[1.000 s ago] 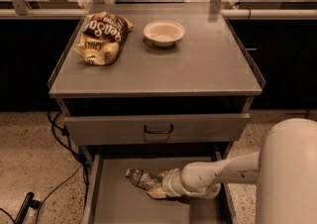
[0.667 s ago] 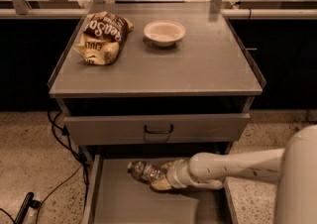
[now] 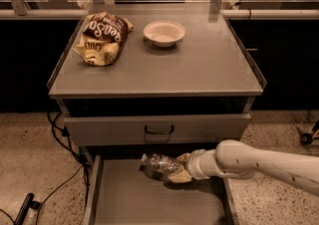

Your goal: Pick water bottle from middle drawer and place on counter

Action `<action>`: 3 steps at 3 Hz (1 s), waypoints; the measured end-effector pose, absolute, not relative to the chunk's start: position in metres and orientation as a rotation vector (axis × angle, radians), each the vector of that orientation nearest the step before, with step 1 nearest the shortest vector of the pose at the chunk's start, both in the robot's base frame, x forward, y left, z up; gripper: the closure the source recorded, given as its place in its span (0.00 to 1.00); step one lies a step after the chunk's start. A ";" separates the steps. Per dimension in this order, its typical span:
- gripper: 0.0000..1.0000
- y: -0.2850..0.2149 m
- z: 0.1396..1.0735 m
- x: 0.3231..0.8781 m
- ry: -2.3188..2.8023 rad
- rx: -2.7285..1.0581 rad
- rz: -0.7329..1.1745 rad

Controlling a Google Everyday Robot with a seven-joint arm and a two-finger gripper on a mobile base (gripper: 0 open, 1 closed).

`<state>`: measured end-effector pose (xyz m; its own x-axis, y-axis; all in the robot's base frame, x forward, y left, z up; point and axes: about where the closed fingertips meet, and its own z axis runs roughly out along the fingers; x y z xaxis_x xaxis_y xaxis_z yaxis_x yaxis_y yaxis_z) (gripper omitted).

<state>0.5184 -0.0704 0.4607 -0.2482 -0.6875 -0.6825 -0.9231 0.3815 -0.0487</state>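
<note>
The water bottle (image 3: pixel 158 165) lies on its side, tilted, in the open middle drawer (image 3: pixel 134 201) near its back, cap end to the left. My gripper (image 3: pixel 178 170) reaches in from the right on a white arm (image 3: pixel 249 162). Its tan fingers (image 3: pixel 178 177) are closed around the bottle's right end. The bottle looks slightly raised off the drawer floor. The counter (image 3: pixel 199 64) is the grey cabinet top above.
A brown chip bag (image 3: pixel 102 37) lies at the counter's back left and a white bowl (image 3: pixel 164 33) at its back middle. A shut drawer front with a dark handle (image 3: pixel 159 130) overhangs the open drawer. Cables (image 3: pixel 60 134) run over the floor at the left.
My arm has lifted and the gripper with the bottle has moved up and to the right. The bottle has shifted with the fingers.
</note>
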 end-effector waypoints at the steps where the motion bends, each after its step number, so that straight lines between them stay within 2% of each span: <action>1: 1.00 -0.092 0.498 0.495 1.991 -1.429 0.542; 2: 1.00 -0.105 0.556 0.449 1.927 -1.497 0.575; 3: 1.00 -0.125 0.623 0.425 1.878 -1.533 0.515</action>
